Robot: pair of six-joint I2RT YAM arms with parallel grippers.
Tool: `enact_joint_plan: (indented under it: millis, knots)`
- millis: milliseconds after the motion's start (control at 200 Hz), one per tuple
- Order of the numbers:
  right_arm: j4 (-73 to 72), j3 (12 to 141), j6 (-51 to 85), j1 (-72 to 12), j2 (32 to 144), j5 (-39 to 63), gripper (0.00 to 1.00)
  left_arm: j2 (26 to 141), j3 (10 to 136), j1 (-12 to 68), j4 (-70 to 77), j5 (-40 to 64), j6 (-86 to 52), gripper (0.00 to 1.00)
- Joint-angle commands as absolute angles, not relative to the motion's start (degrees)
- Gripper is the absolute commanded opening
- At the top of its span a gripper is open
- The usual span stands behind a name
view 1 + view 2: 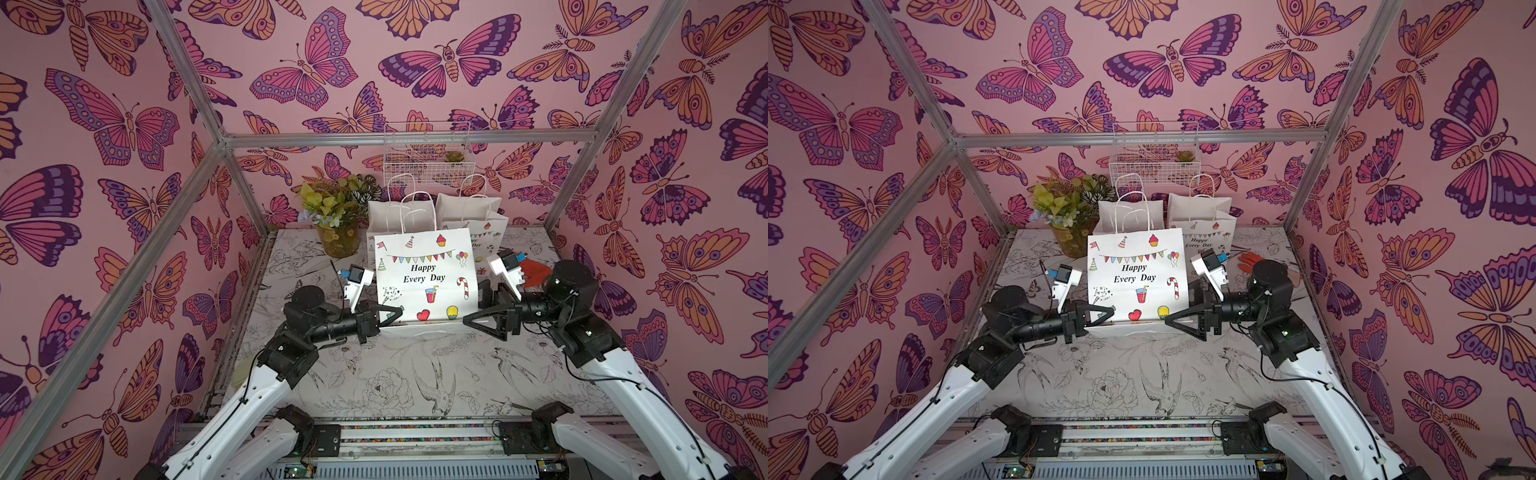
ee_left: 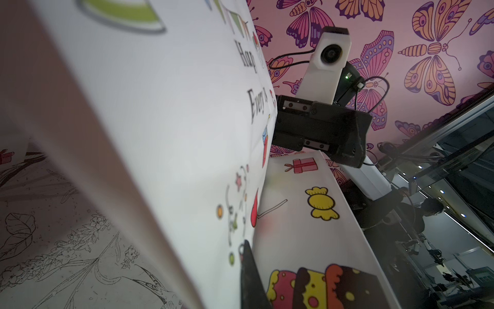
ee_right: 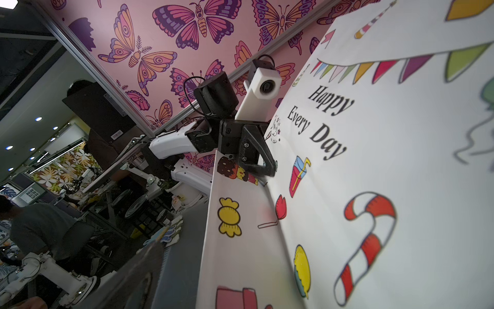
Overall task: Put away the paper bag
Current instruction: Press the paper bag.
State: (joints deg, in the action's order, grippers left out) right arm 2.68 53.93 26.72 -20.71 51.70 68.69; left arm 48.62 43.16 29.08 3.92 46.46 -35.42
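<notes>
Forward of paper bag [image 1: 424, 274], open table [image 1: 374, 357]; other bags [image 1: 469, 208] close behind.

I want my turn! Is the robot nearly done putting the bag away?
Not yet. The paper bag looks flattened already. The left gripper pinches its lower corner; the right gripper is open beside it. Left to do: probably carry it back to the other bags.

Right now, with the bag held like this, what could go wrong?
Only the left hand pinches the bag, at one lower corner; the right hand is open, so the bag could twist, tip or tear. The other bags and the plant stand close behind it; pushing back could knock them.
</notes>
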Motion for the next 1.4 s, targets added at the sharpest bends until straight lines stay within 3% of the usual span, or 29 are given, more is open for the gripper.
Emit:
enact_joint_plan:
  millis: [0,220,410,751,1031,1151,1392]
  knots:
    - [-0.53,53.71,25.77,-20.83,49.80,71.52,0.98,49.46,43.42,28.40,3.36,44.95,-36.35,0.00]
    - [2.95,53.43,21.74,-21.05,48.73,71.50,1.00,49.67,42.62,27.60,6.53,45.94,-39.21,0.00]
    - [3.41,53.61,21.58,-21.77,51.42,71.47,0.85,49.69,42.72,27.52,7.91,47.07,-40.73,0.00]
    - [3.68,53.83,20.98,-23.10,54.19,67.93,0.68,50.37,42.45,27.60,9.49,48.43,-41.56,0.00]
    - [2.01,53.96,22.23,-23.17,56.41,63.87,0.46,50.31,42.85,27.81,10.09,49.30,-42.19,0.03]
    - [0.29,53.81,23.40,-23.12,56.91,62.34,0.33,50.44,43.15,28.21,10.17,49.38,-42.19,0.13]
    - [-0.49,53.79,24.07,-23.12,57.14,61.97,0.03,49.42,43.85,28.61,10.35,49.13,-41.24,0.51]
